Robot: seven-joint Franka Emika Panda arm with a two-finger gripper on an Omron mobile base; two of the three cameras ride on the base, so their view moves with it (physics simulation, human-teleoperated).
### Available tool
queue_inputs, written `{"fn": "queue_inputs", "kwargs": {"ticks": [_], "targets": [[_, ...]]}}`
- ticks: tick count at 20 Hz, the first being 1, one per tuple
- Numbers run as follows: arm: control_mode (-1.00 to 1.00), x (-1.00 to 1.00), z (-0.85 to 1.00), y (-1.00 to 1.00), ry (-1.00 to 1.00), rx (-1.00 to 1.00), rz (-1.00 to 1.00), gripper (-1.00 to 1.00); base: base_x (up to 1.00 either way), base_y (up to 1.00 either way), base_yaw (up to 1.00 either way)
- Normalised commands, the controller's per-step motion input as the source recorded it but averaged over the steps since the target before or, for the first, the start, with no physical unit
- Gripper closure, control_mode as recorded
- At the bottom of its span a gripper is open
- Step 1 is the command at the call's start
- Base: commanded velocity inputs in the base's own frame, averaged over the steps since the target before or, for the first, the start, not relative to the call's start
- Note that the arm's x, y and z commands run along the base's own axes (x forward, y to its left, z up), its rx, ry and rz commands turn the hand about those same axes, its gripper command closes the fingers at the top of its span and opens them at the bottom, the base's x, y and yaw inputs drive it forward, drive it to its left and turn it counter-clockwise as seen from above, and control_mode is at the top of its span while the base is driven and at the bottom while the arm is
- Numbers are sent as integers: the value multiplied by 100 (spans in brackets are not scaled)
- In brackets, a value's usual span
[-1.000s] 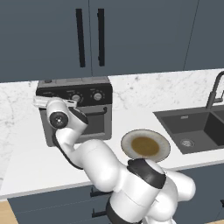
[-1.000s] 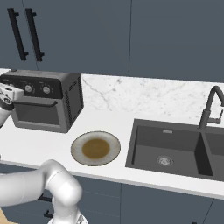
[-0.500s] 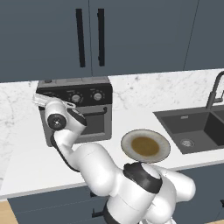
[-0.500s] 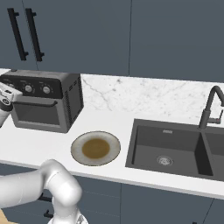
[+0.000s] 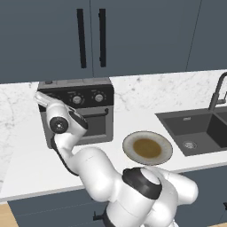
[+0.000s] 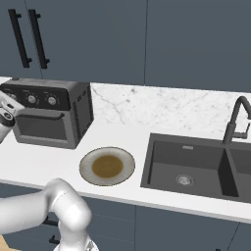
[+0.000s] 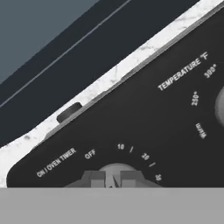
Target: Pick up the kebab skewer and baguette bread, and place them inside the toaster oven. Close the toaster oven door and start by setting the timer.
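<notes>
Marble counter under dark cabinets. toaster oven (image 5: 80, 113) upper left of left base view, toaster oven door (image 6: 41, 126) up. gripper (image 7: 112, 179) pinched on timer knob (image 7: 114, 169), bottom centre of hand view. Knob likely small, stiff, smooth: pinch rim, twist slowly.

counter (image 5: 26, 164): white marble | on it: toaster oven (image 5: 82, 113), plate (image 5: 147, 148) | inset: sink (image 5: 195, 131)
</notes>
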Motion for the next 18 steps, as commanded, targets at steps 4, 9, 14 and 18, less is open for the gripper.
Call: {"fn": "queue_inputs", "kwargs": {"ticks": [4, 9, 14, 18], "targets": [[-100, 0, 0, 0, 0, 22, -1, 100, 0, 0, 0], [-100, 0, 0, 0, 0, 22, 0, 100, 0, 0, 0], [-100, 0, 0, 0, 0, 23, -1, 100, 0, 0, 0], [-100, 0, 0, 0, 0, 25, -2, 100, 0, 0, 0]]}}
